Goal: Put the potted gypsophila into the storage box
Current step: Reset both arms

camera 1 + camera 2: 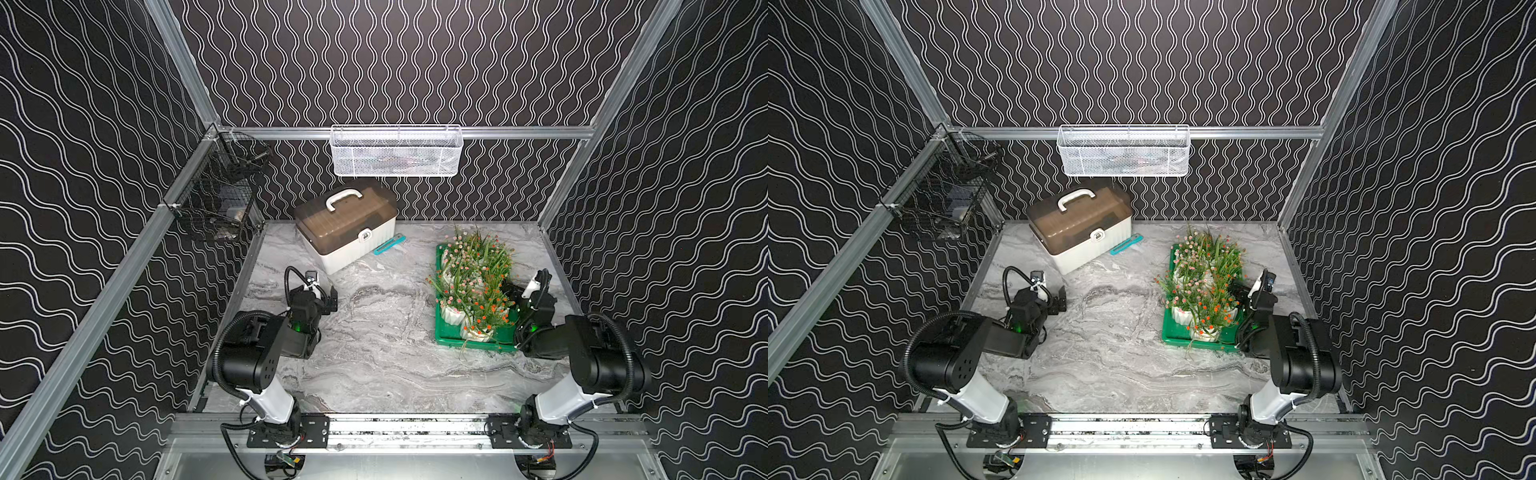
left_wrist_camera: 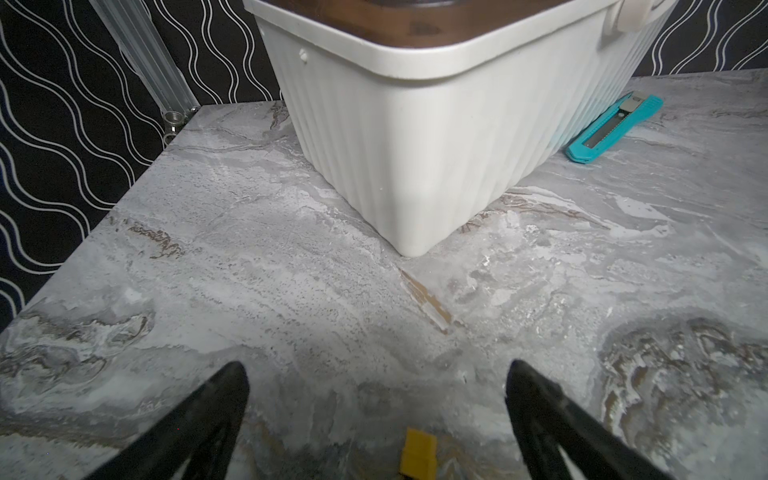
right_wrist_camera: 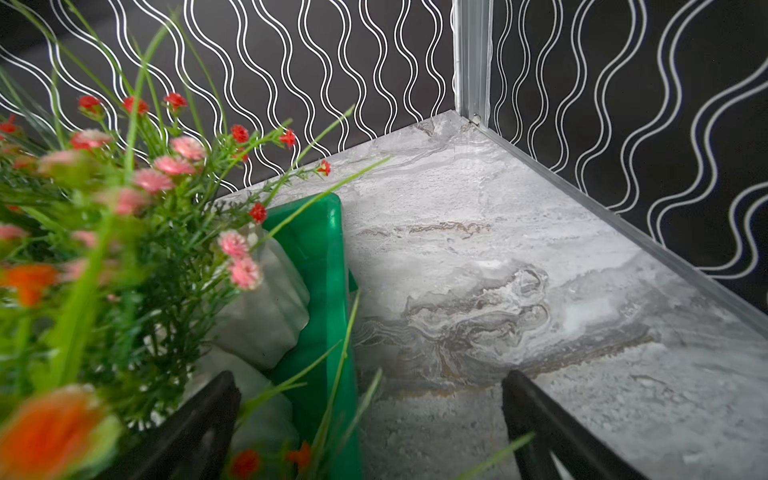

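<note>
Several potted gypsophila (image 1: pixel 473 278) (image 1: pixel 1204 286), in small white ribbed pots with green sprigs and pink or orange flowers, stand packed in the green storage box (image 1: pixel 446 334) (image 1: pixel 1173 334) on the right of the table. My right gripper (image 1: pixel 510 291) (image 3: pixel 369 376) is open at the box's right rim (image 3: pixel 328 257). One finger is over a white pot (image 3: pixel 266 316), the other over bare table. My left gripper (image 1: pixel 332 301) (image 2: pixel 376 365) is open over bare table on the left, holding nothing.
A white case with a brown lid (image 1: pixel 347 226) (image 2: pixel 415 137) stands at the back, close ahead of my left gripper, with a teal utility knife (image 1: pixel 390 244) (image 2: pixel 615 126) beside it. A white mesh basket (image 1: pixel 397 151) and a black wire basket (image 1: pixel 216 195) hang on the walls.
</note>
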You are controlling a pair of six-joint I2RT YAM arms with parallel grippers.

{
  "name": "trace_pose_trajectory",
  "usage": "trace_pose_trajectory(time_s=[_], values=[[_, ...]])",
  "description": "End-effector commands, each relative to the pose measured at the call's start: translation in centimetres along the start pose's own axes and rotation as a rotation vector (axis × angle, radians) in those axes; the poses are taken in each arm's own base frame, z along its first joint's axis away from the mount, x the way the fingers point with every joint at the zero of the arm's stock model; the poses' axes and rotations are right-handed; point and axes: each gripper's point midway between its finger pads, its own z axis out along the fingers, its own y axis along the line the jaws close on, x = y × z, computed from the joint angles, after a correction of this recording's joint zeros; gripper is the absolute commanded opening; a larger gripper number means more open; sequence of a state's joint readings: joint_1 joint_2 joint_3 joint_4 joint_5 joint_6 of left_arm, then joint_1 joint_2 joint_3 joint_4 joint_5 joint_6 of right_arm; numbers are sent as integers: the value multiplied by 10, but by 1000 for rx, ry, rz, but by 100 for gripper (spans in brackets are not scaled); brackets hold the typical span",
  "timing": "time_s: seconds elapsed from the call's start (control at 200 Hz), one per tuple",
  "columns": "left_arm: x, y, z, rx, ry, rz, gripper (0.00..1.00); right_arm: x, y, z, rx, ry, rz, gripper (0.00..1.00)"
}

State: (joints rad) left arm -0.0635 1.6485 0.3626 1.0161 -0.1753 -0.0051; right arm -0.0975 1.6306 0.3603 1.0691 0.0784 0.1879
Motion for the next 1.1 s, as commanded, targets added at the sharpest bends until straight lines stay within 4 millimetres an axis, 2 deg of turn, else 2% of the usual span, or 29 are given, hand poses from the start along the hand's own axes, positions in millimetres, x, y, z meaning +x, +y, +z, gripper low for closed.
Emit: trace_pose_trajectory(time_s=[0.0,0.115,0.235,1.096], values=[[-5,-1,1,3,-15,5,99,14,0,0,1,24,-48,100],[-6,-1,1,3,-17,7,99,19,-1,3,28,81,-57,100],[-5,-1,1,3,-15,7,99,18,4,6,45,59,-93,100],[-5,-2,1,1,-15,10,99,18,5,6,44,66,-94,100]])
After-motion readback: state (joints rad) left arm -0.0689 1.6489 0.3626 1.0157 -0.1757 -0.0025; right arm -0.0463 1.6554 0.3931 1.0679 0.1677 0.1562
